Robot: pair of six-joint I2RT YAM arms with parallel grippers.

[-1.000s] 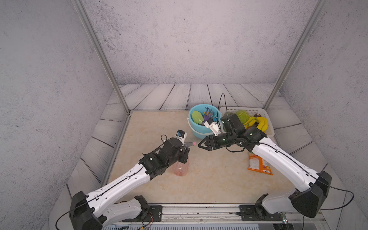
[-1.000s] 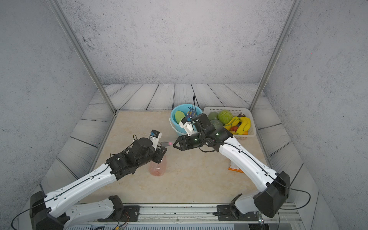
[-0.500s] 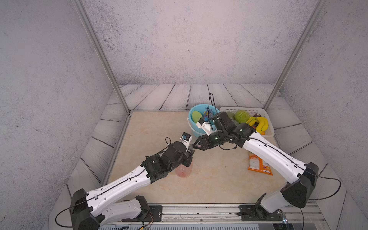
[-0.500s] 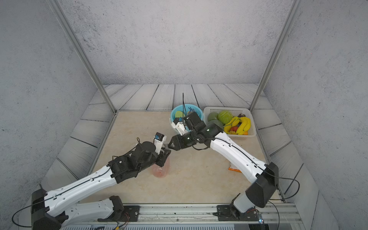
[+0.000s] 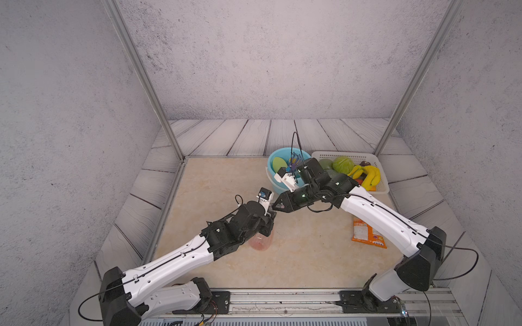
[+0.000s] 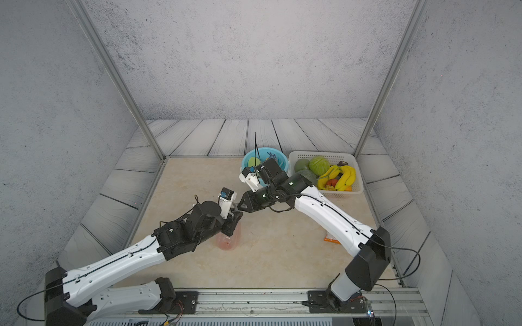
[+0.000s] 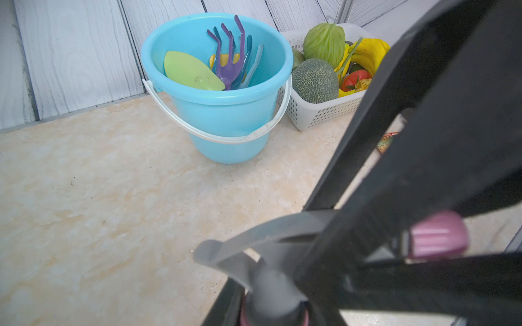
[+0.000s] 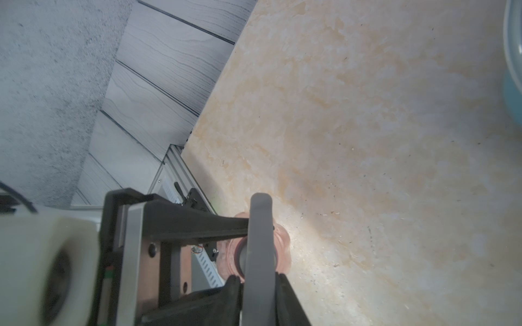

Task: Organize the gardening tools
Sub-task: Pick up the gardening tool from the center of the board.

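We judge a handover: left pincer (image 5: 269, 223) clamped on the spray bottle (image 5: 261, 241) beneath it, right pincer (image 8: 258, 279) clamped on its head; next, left releases, right sets it on the desk

Grey speckled walls (image 5: 254, 56) close the space in on three sides. Slim metal posts (image 5: 142, 76) rise at a slant from the two far corners of the desk (image 5: 220, 180). The desk top is pale beige, mottled and veined like marble. Grey wood-grain planks (image 5: 254, 135) fill the strip between the walls and the desk's far, left and right edges. A slotted aluminium rail (image 5: 282, 303) runs along the near edge. The light is soft and even, with only faint shadows on the desk. The right wrist view shows one brighter patch on its surface.
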